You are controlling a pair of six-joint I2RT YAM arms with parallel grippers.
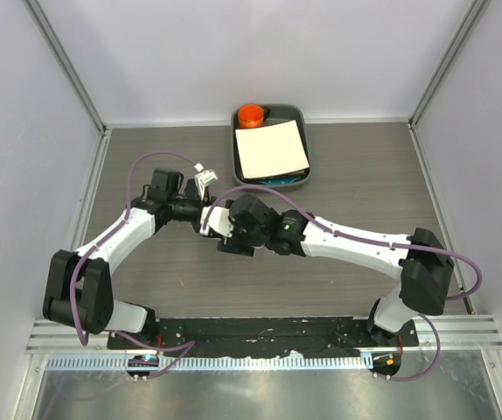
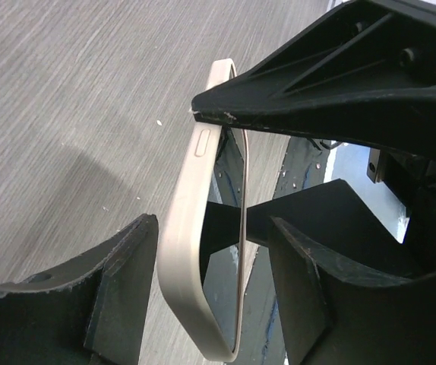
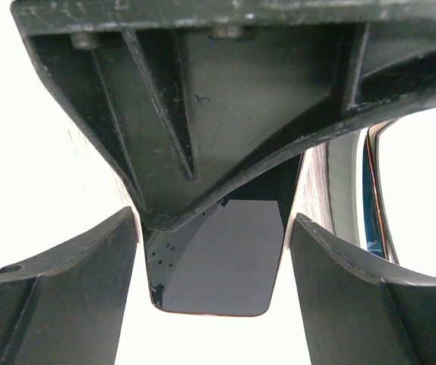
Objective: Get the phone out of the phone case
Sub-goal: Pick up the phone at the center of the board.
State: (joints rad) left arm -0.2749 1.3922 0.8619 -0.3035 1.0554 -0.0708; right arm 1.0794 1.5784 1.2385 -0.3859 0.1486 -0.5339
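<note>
The phone, in a beige case [image 2: 180, 251], is held up off the table between both grippers; in the top view it is hidden under them. In the left wrist view the case is edge-on with the dark screen [image 2: 225, 266] inside. My left gripper [image 2: 212, 228] straddles its thickness, open, with a gap on the screen side. My right gripper [image 3: 212, 217] spans the phone's width, and its fingers [image 3: 309, 251] meet the phone's [image 3: 225, 258] sides. One right finger [image 2: 332, 84] presses the case's side edge. Both grippers meet mid-table in the top view, the left [image 1: 200, 208] beside the right [image 1: 232, 234].
A grey tray [image 1: 301, 114] stands at the back centre, holding a white sheet [image 1: 271, 149] and an orange round thing [image 1: 251, 115]. White walls with metal posts close in the table on three sides. A black rail [image 1: 260, 331] runs along the near edge.
</note>
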